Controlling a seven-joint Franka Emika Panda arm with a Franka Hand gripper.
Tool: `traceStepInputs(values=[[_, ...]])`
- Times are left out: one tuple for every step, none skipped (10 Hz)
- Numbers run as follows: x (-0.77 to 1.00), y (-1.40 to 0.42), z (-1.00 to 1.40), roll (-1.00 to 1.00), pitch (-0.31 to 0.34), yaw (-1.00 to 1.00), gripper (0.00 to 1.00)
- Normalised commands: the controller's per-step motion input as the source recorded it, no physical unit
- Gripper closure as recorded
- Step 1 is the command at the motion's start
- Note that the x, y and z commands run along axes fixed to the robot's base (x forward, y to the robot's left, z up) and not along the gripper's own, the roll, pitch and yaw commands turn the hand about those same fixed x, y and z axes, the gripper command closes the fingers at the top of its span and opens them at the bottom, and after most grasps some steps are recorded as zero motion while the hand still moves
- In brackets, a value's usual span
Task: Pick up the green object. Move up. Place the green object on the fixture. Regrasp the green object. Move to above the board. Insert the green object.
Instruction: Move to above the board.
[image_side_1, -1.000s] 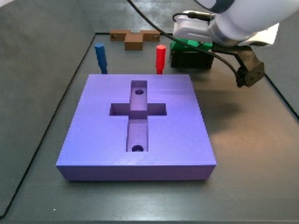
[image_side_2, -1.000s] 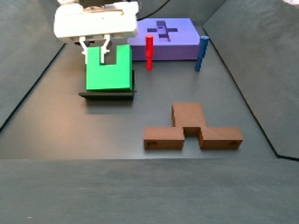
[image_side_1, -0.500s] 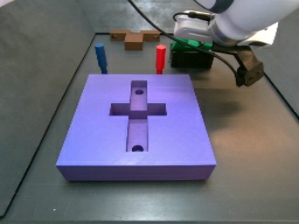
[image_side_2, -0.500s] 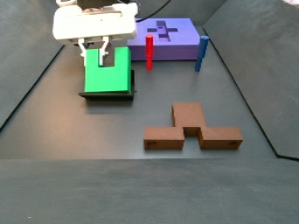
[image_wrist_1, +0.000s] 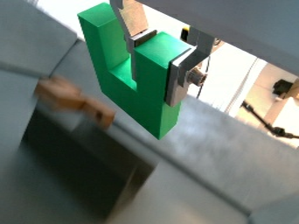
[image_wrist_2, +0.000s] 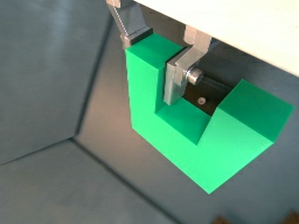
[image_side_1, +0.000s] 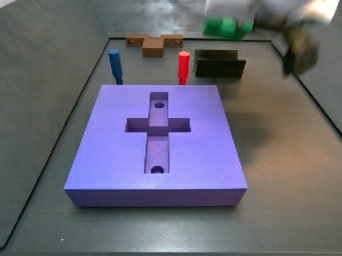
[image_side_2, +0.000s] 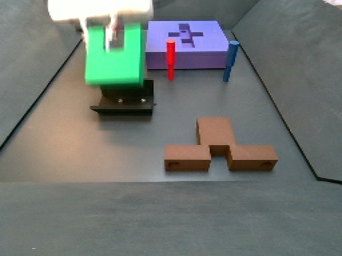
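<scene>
In a side view, the claw (image_side_2: 112, 32) grips 1 prong of the green object (image_side_2: 114, 60) and holds it in the air, just above the fixture (image_side_2: 124, 101). Farther right stand the red peg (image_side_2: 171, 59), the board (image_side_2: 194, 44) and the blue peg (image_side_2: 230, 60).

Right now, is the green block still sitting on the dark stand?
No, the pincer holds the green block above the fixture.
</scene>
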Motion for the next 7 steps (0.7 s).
traceStepInputs(values=[[-0.03,0.02,1.40,-0.07,0.030,0.02,1.00],[-0.02,0.00,1.40,-0.03,0.051,0.03,1.00],[-0.01,0.00,1.40,-0.01,0.045,0.02,1.00],[-0.01,0.00,1.40,0.00,0.047,0.03,1.00],[0.02,-0.01,0.68,-0.01,0.062,0.02,1.00],[0.04,-0.01,0.36,0.00,0.069,0.03,1.00],[0.05,-0.02,0.21,0.00,0.083,0.04,1.00]])
